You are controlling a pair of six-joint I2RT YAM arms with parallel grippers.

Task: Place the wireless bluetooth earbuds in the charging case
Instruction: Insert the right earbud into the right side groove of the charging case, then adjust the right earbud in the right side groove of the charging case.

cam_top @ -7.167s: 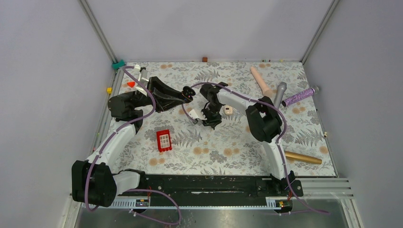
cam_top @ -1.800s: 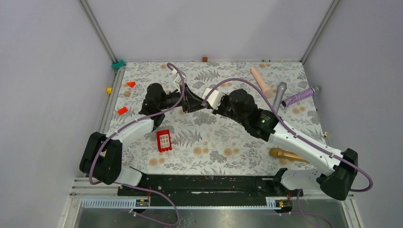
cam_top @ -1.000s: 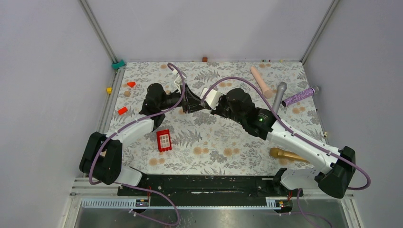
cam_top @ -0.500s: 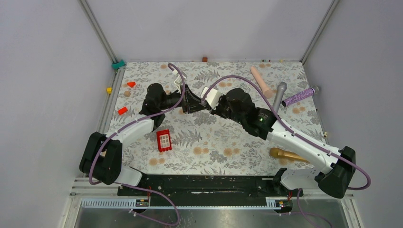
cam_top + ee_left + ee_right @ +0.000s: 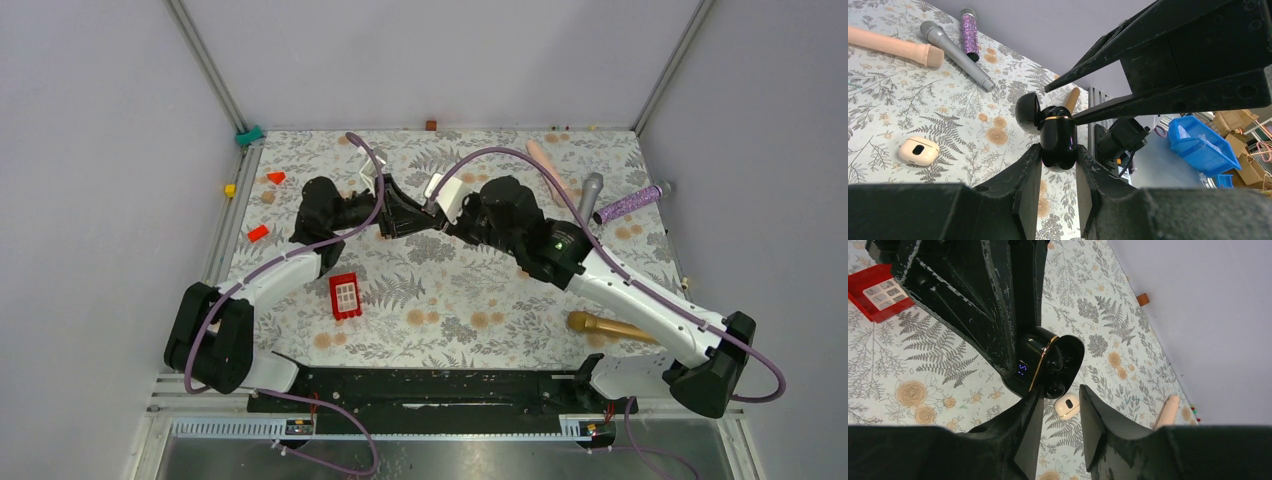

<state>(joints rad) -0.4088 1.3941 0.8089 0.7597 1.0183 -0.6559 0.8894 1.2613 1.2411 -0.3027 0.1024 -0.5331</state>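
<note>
While the left gripper (image 5: 1058, 154) stays clamped on the black charging case (image 5: 1058, 135), its lid (image 5: 1028, 112) flipped open, the right gripper (image 5: 1060, 392) has its fingers parted just below the case mouth, holding nothing. One black earbud (image 5: 1055, 388) looks seated inside the case; the other can't be made out. Both wrists sit slightly farther apart than half a second ago. The red block (image 5: 344, 296) is unmoved on the table (image 5: 470, 300).

Left end effector (image 5: 1057, 150) around charging case (image 5: 1058, 131)
</note>
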